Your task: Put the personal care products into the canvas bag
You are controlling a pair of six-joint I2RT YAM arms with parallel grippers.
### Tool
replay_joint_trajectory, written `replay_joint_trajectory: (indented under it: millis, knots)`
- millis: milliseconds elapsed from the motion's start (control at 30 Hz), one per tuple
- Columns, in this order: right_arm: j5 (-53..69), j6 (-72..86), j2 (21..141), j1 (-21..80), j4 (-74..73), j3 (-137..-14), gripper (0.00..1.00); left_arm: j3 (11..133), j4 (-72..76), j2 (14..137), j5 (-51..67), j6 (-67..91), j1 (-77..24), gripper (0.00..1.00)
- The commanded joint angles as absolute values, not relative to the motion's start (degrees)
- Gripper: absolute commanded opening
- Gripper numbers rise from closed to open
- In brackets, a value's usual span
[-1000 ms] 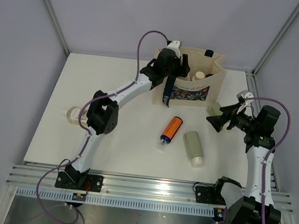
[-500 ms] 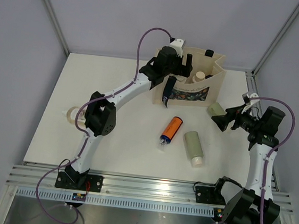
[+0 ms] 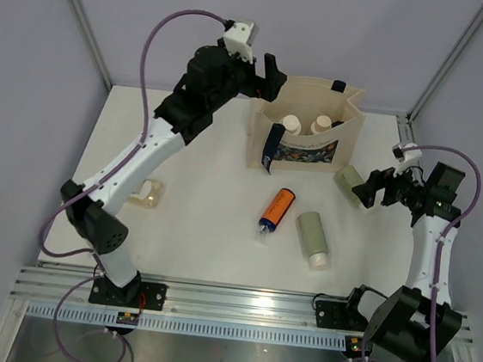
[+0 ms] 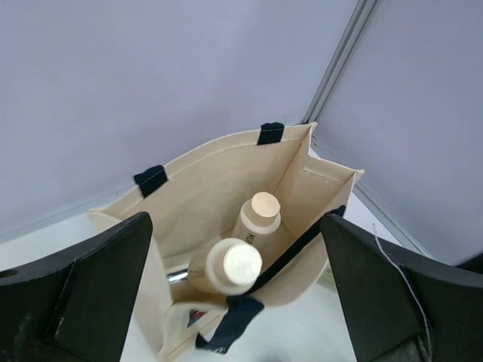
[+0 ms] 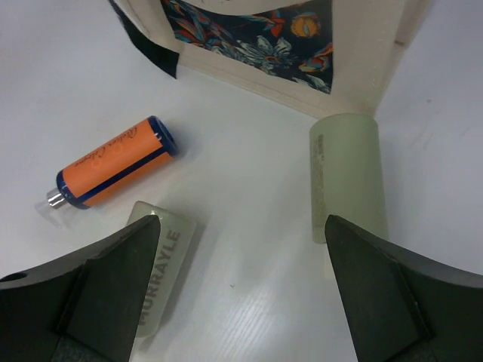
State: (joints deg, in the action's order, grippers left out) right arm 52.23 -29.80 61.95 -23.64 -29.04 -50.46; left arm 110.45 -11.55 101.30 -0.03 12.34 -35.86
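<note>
left gripper (image 3: 271,68) lifted out of canvas bag (image 3: 314,147), second cream bottle (image 3: 292,122) revealed inside, right gripper (image 3: 367,189) edged back

Small clear bottle on white table (image 3: 209,247) – left side; alu rail (image 3: 237,306) at near edge.

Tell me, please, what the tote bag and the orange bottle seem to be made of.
Tote bag: woven cloth, probably canvas, matte beige with sewn seams and a printed floral panel. Orange bottle: smooth, slightly glossy shell, plastic or coated metal, I cannot tell which; navy ends and a shiny, metallic-looking silver tip.
</note>
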Motion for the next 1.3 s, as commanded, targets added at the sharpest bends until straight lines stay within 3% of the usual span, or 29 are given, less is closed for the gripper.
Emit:
replay_joint_trajectory:
  millis: [0, 200, 433, 900, 1267]
  knots:
    - [42.05, -35.67, 66.08, -22.59, -36.28, -59.73, 0.99, 101.31, -13.79, 89.94, 3.42, 9.05, -33.67, 0.99]
    - [21.65, -37.97, 77.15, -14.42, -42.01, -68.1, 0.99, 69.95, -13.45, 65.25, 3.52, 6.77, -30.5, 0.99]
    - [16.0, -37.79, 89.19, -9.76, -42.36, -72.51, 1.0, 46.17, -18.01, 44.23, 0.8, 4.4, -30.06, 0.99]
    - [2.21, -37.97, 103.97, -4.48, -39.03, -77.08, 1.0, 37.44, -19.69, 34.81, -4.22, 3.08, -30.06, 0.99]
    - [0.61, -40.34, 109.51, -4.39, -40.78, -78.31, 1.0, 37.0, -19.77, 35.07, -5.45, 2.37, -30.06, 0.99]
